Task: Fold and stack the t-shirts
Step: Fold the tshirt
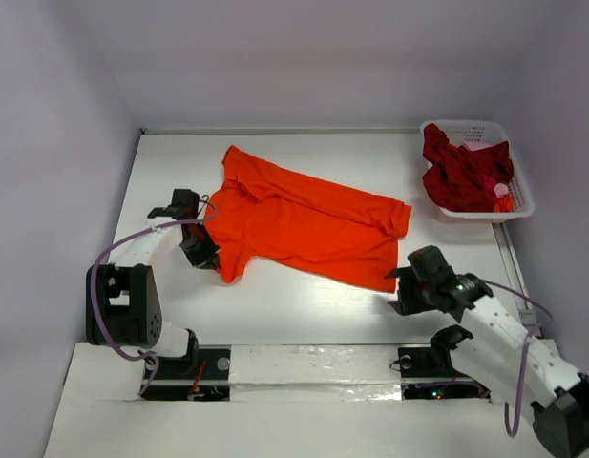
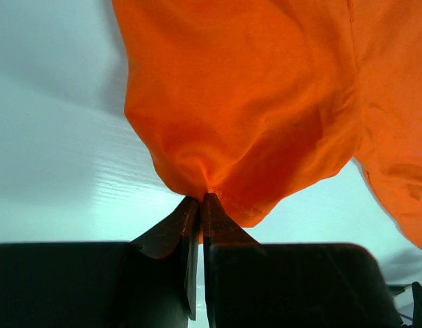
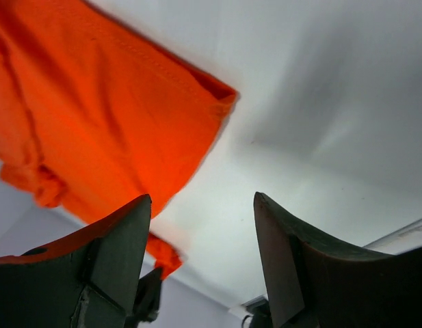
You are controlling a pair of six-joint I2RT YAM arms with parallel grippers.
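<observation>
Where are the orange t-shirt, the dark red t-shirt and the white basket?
orange t-shirt (image 1: 304,224): top view, mid body.
dark red t-shirt (image 1: 456,176): top view, bunched middle.
white basket (image 1: 463,125): top view, far rim.

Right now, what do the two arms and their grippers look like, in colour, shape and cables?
The left arm and the right arm have white links and black joints. A thin lilac cable loops beside each. The left gripper and right gripper are black, with dark wedge-shaped fingers tapering to the tips.

spread t-shirt (image 1: 304,224): on table (image 1: 304,315), centre | basket (image 1: 523,196): far-right corner of table | bunched t-shirt (image 1: 456,176): in basket
</observation>
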